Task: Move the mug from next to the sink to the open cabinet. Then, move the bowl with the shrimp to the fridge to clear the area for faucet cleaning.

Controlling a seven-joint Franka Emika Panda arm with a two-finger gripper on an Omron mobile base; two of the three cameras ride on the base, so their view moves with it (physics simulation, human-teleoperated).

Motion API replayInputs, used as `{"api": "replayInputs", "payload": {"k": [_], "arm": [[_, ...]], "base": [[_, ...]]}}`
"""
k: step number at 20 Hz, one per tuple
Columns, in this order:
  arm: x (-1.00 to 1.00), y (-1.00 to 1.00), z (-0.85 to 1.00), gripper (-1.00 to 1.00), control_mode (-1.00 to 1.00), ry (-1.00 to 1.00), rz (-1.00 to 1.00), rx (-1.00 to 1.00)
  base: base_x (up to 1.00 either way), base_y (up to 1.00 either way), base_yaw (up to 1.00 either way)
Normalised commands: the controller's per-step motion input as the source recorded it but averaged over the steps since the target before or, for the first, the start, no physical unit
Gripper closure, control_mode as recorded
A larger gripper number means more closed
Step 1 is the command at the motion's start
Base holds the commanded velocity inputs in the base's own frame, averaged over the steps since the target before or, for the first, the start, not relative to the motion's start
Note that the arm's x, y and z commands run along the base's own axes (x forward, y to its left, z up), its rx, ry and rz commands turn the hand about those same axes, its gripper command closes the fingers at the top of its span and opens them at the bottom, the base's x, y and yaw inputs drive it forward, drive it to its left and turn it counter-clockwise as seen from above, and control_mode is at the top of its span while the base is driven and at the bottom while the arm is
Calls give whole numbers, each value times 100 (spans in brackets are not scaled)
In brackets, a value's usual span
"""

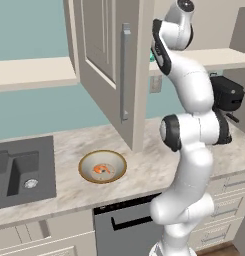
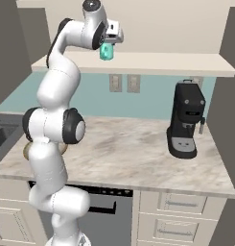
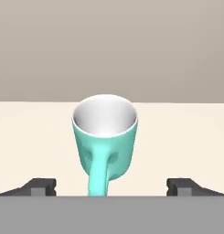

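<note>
The teal-green mug (image 3: 104,137) stands upright on the pale shelf (image 3: 186,137) of the open cabinet (image 1: 106,55), its handle pointing toward the hand. My gripper (image 3: 111,186) is open, one of its fingers (image 3: 42,185) on each side of the mug with wide gaps and no contact. From the right base the mug (image 2: 107,51) sits just below the gripper (image 2: 111,42) at the shelf's left end (image 2: 162,62). The tan-rimmed bowl (image 1: 102,166) with the orange shrimp (image 1: 100,169) rests on the counter right of the dark sink (image 1: 21,170). Fridge and faucet are out of view.
The cabinet door with its grey bar handle (image 1: 125,72) hangs open above the bowl, left of the arm. A black coffee machine (image 2: 187,120) stands on the marble counter (image 2: 133,153) at the right. A dark dishwasher (image 1: 126,222) sits below the counter edge.
</note>
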Motion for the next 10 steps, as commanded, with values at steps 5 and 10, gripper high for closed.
{"api": "replayInputs", "payload": {"k": [5,10], "arm": [[-100,-47,-89,-100,-100,-43,0,9],[-100,-28,-100,-100,-100,-22,0,5]], "base": [[0,0,0],[0,0,0]]}}
